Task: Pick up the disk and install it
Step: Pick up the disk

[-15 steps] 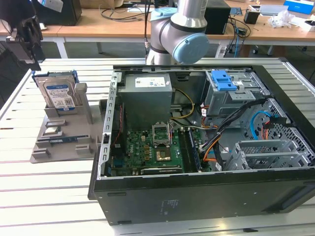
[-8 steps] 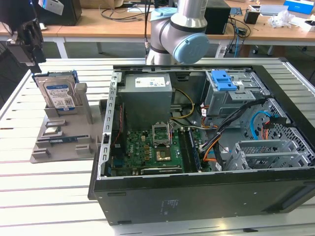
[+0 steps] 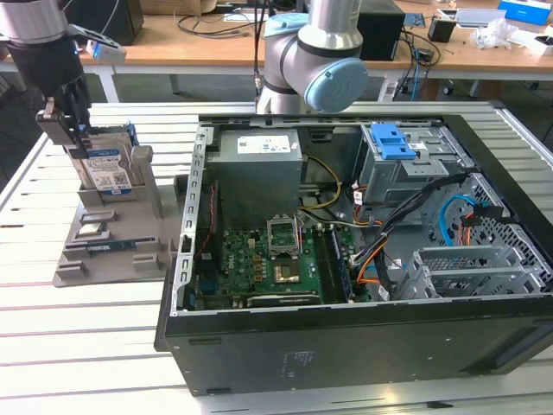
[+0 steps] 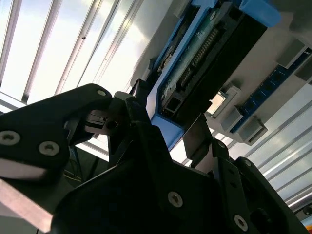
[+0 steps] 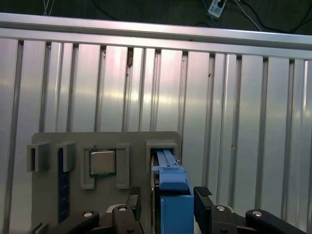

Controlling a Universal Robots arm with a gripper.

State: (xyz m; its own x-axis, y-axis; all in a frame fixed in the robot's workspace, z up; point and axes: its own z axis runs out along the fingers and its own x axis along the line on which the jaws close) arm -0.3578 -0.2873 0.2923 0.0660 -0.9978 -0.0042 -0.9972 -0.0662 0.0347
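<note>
On the slatted aluminium table (image 3: 86,346), exterior view: an open black computer case (image 3: 346,354) lies on its side, its corner at the exterior view's right cut off by the picture edge. Inside it are a grey power supply (image 3: 259,169), a green motherboard (image 3: 259,268), cable bundles, and a metal drive cage (image 3: 410,177) topped by a blue latch (image 3: 390,140). The cage interior is shadowed and its contents are hard to make out.

The robot arm (image 3: 315,52) stands behind the case. Its links leave the top of the picture, and a further section comes down at the exterior view's left.

A grey holder (image 3: 112,264) sits just beside the case, on the exterior view's left. It holds three items:
- the disk (image 3: 111,169), standing on edge in the tall slot
- a square silver chip (image 3: 92,229), flat in a recess
- a narrow blue board (image 3: 99,246), on edge in a groove

The disk has a silver body, a white-and-blue label and a blue plastic frame. Its lower edge is hidden in the slot. The first wrist view shows it edge-on, mostly frame, with the near end cut off. The second wrist view shows its dark underside and connector end.

The gripper (image 3: 67,137) is at the disk's upper corner with one finger on each side. The jaws are set narrow, not clamped: in both wrist views a thin gap shows between finger and disk.
</note>
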